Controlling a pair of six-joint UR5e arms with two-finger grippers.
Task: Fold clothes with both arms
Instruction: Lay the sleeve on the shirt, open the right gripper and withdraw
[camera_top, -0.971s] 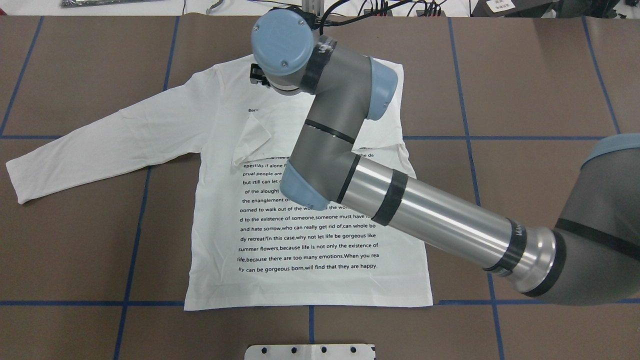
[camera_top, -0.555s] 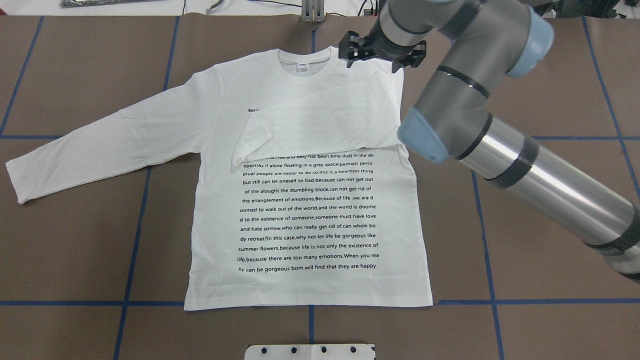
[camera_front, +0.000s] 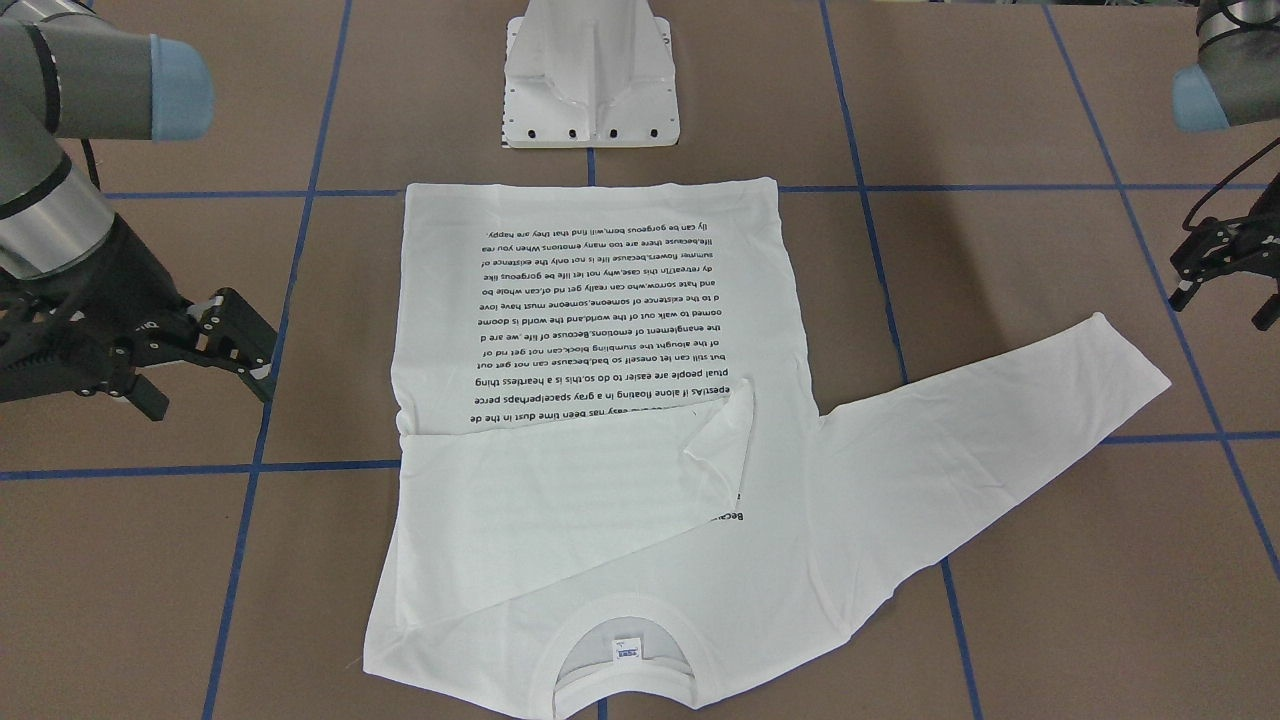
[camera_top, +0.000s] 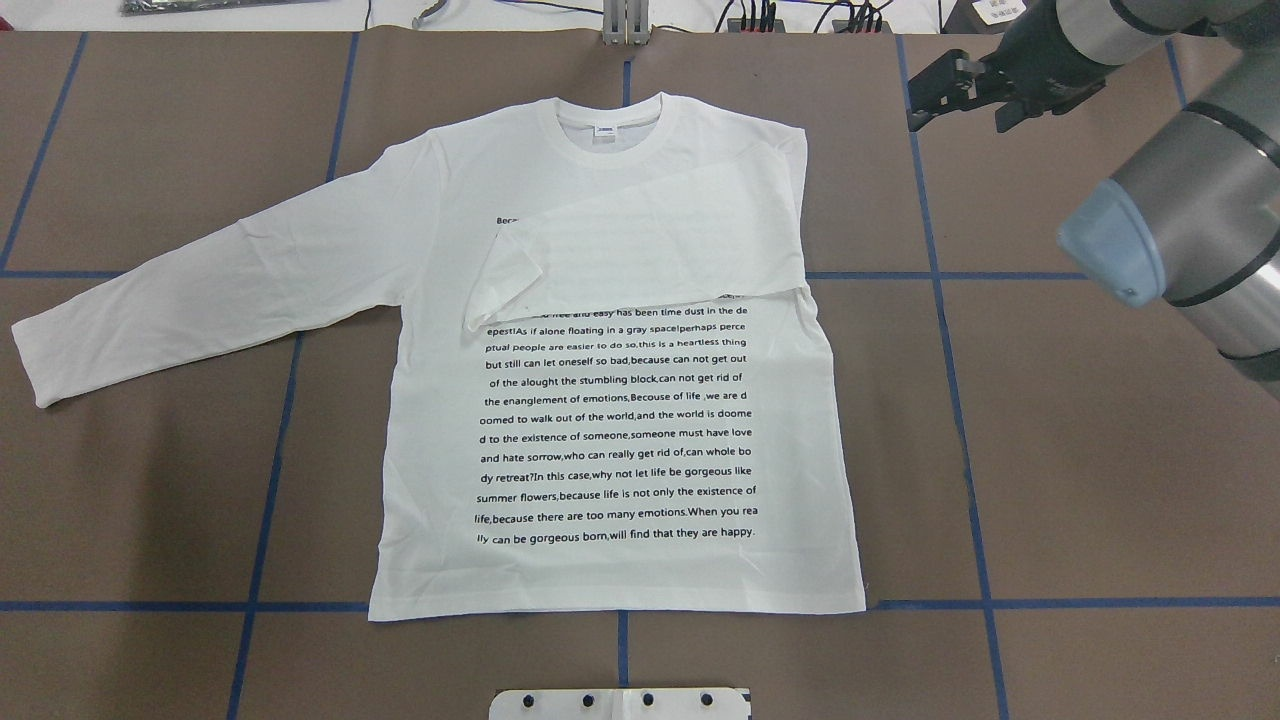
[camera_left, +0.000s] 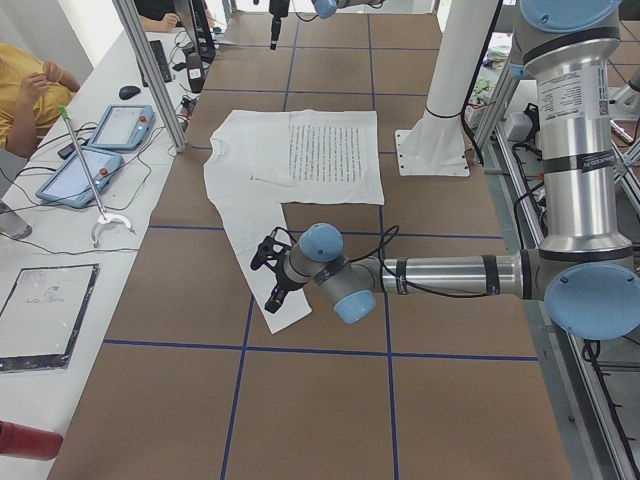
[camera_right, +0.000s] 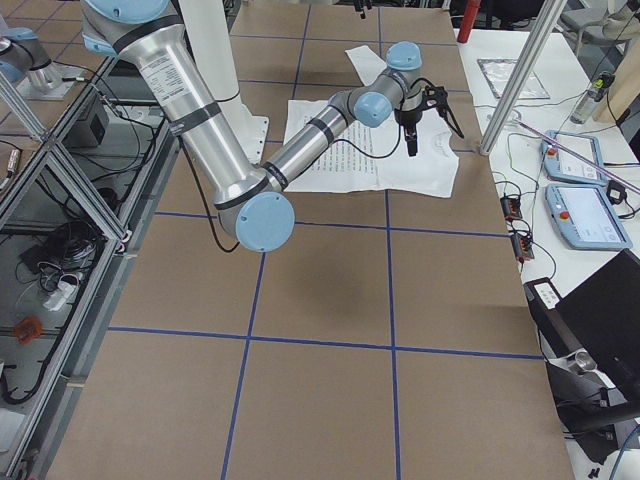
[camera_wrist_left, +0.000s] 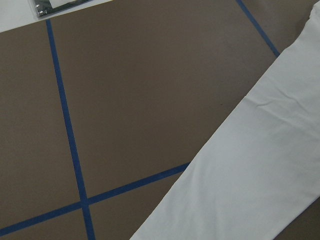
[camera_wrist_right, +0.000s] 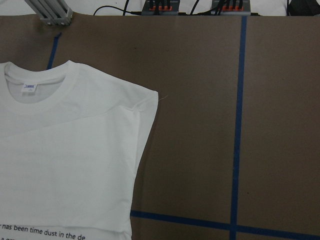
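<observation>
The white long-sleeved T-shirt (camera_top: 615, 420) lies flat on the brown table with its black text up and its collar (camera_top: 608, 125) at the far edge. One sleeve (camera_top: 650, 245) is folded across the chest. The other sleeve (camera_top: 200, 290) stretches out flat towards the overhead view's left. My right gripper (camera_top: 958, 112) hangs open and empty above bare table, beyond the folded shoulder (camera_wrist_right: 142, 105). My left gripper (camera_front: 1222, 300) is open and empty, just off the outstretched sleeve's cuff (camera_front: 1135, 365). It is out of the overhead view. The left wrist view shows that sleeve (camera_wrist_left: 250, 175) and bare table.
The white base block (camera_front: 592, 80) stands at the robot's edge, behind the shirt's hem. Blue tape lines (camera_top: 960, 400) grid the table. Beyond the far edge are cables, tablets (camera_left: 125, 125) and a seated person (camera_left: 30, 90). Bare table lies either side of the shirt.
My right arm has swung away from over the collar and shoulder to the right, off the shirt. The folded sleeve stays lying on the chest.
</observation>
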